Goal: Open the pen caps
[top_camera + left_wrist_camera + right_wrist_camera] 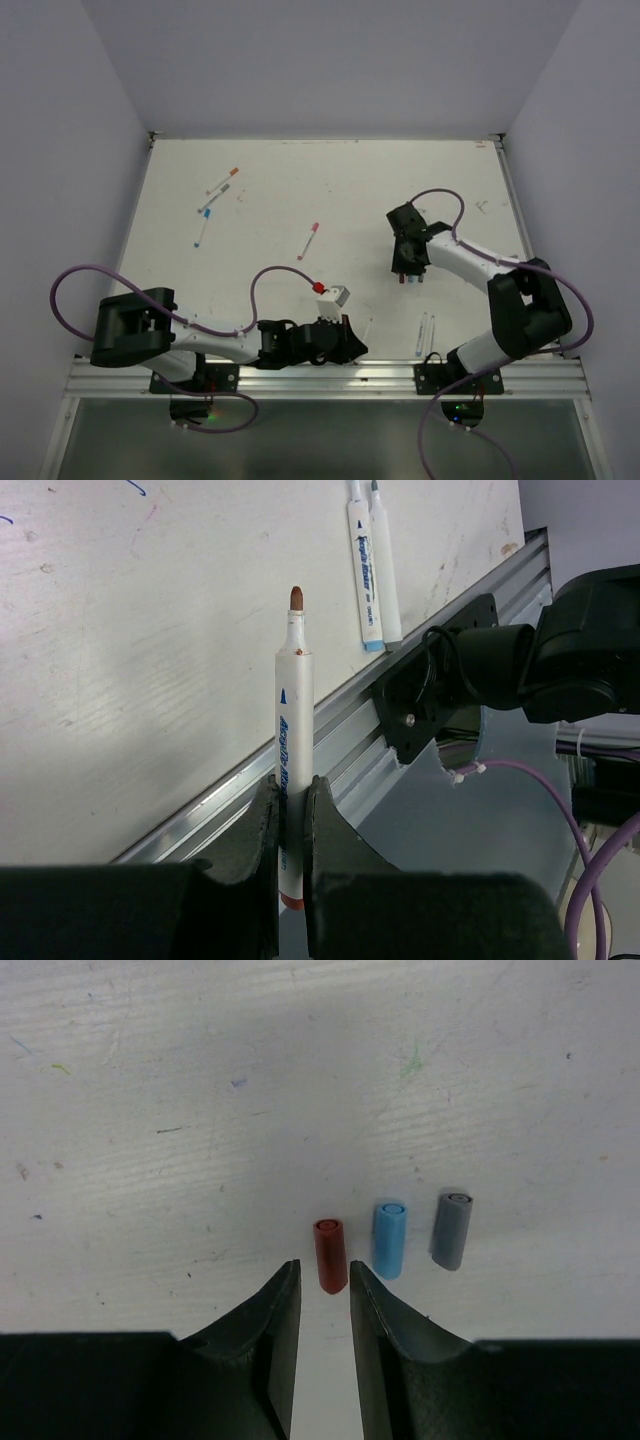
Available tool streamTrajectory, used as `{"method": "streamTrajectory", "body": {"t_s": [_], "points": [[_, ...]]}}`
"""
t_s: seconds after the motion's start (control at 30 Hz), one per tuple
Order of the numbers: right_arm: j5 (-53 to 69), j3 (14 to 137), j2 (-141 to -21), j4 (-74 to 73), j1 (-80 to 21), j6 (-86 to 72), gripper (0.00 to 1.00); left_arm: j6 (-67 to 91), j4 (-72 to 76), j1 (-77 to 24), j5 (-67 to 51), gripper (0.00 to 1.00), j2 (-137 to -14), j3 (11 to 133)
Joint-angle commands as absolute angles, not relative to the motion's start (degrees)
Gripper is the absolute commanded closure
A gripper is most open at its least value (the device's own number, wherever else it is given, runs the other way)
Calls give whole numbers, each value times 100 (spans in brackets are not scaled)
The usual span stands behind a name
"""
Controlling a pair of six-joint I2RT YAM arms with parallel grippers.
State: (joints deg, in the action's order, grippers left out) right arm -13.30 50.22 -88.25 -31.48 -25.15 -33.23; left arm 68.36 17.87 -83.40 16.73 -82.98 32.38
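1. You see the left gripper (pixel 292 810) clamped on a white pen (pixel 294 710); the pen's brown tip is bare.
2. The right gripper (pixel 322 1270) holds nothing, and its jaws stand narrowly apart.
3. Just before it, the red cap (pixel 329 1250), the blue cap (pixel 389 1238) and the grey cap (pixel 452 1228) lie side by side on the table (pixel 150 1080).

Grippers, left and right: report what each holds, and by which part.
Left gripper grips an uncapped pen by its lower barrel. Right gripper is open, holding nothing.
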Motion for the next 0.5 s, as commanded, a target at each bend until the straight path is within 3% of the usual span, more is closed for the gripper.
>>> {"method": "streamTrajectory", "body": {"t_s": [0.0, 0.27, 0.47], "points": [[-1722, 5474, -8105, -3628, -2566, -3305, 70, 6759, 1890, -8385, 1802, 100, -8506, 3480], [-2232, 6038, -6392, -5122, -2558, -3348, 68, 6548, 1495, -8420, 1705, 100, -9911, 4832], [-1760, 5951, -5810, -5449, -2496, -3454, 66, 6531, 1310, -8429, 1837, 100, -10756, 5738]]}}
